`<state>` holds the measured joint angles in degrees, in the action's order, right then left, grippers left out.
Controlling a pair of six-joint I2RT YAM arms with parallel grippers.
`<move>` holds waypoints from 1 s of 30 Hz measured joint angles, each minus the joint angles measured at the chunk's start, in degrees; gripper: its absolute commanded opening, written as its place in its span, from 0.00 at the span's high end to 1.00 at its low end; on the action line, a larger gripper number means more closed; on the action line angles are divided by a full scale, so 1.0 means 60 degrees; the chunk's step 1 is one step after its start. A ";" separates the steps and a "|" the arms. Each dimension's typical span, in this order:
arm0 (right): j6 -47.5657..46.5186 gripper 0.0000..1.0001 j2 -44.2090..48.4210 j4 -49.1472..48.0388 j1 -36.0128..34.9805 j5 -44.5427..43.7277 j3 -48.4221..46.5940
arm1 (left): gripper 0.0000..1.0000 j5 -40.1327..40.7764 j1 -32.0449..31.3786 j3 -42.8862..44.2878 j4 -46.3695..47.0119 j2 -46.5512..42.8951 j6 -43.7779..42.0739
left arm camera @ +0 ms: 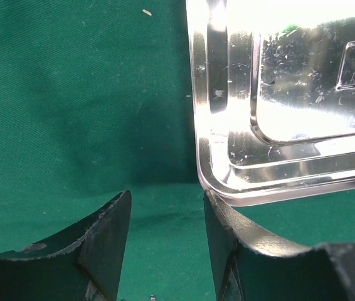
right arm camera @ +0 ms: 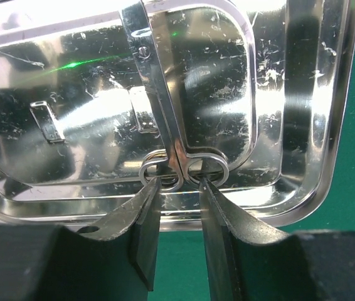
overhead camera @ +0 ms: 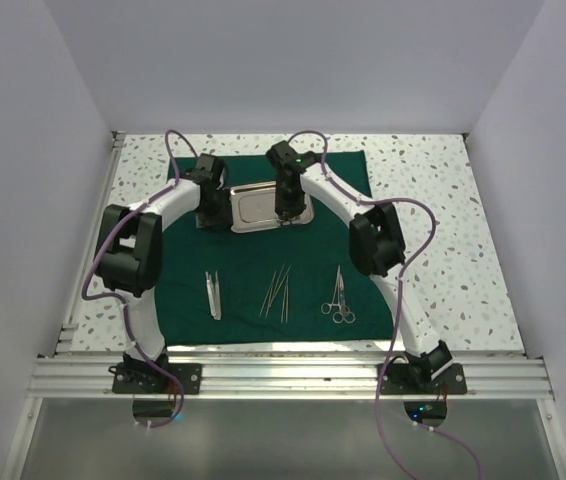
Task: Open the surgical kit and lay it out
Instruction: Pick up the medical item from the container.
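In the top external view I am looking at the speckled surface (overhead camera: pixel 443 200), the biggest thing here. The green cloth (overhead camera: pixel 248 255) is lying open and flat on it, between the two arms.

The steel tray (overhead camera: pixel 253 205) is sitting on the far half of the cloth, near the middle. Both arms are bending in toward it, one from each side.

My left hand (left arm camera: pixel 168 204) is hanging low over the cloth, just beside the tray's left end. Its fingers are standing apart and holding nothing; I am seeing only green cloth between them. One finger is right at the tray's rounded corner.

My right hand (right arm camera: pixel 180 188) is reaching down into the right part of the tray. A ring-handled tool (right arm camera: pixel 157 94) is lying there, and its two rings are sitting right at my fingertips. The fingers are only a little apart. I cannot tell if they are squeezing the tool or just touching it.

Three more sets of tools are lying in a row on the near half of the cloth, well apart from the tray. The scissors (overhead camera: pixel 339 300) are on the right. The tweezers (overhead camera: pixel 213 296) are on the left. The thin probes (overhead camera: pixel 278 292) are lying together in the middle.
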<state>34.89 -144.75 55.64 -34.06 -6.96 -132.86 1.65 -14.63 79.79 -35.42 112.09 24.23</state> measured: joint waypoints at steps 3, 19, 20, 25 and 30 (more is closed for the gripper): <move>-0.0138 0.69 0.0000 -0.0018 -0.0004 -0.0036 0.0040 | 0.47 -0.0007 0.0000 0.0000 0.0000 -0.0004 -0.0004; -0.0350 0.84 -0.0066 0.0299 -0.0401 -0.1767 0.0091 | 0.50 -0.0299 0.0044 0.0000 0.0036 -0.0004 -0.0004; -0.0317 0.87 -0.0066 0.0310 -0.0423 -0.1836 0.0102 | 0.50 -0.0317 0.0058 0.0000 0.0036 0.0000 -0.0004; -0.0200 1.00 0.0102 0.0033 -0.0503 -0.2116 0.0503 | 0.50 -0.0382 0.0131 0.0000 0.0036 0.0000 -0.0004; -0.0266 1.00 0.0229 -0.0135 -0.0510 -0.2149 0.0667 | 0.51 -0.0393 0.0149 0.0000 0.0033 -0.0004 -0.0004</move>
<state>33.30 -143.37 54.83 -37.12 -19.86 -128.86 -0.71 -13.74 79.79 -35.22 112.07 24.21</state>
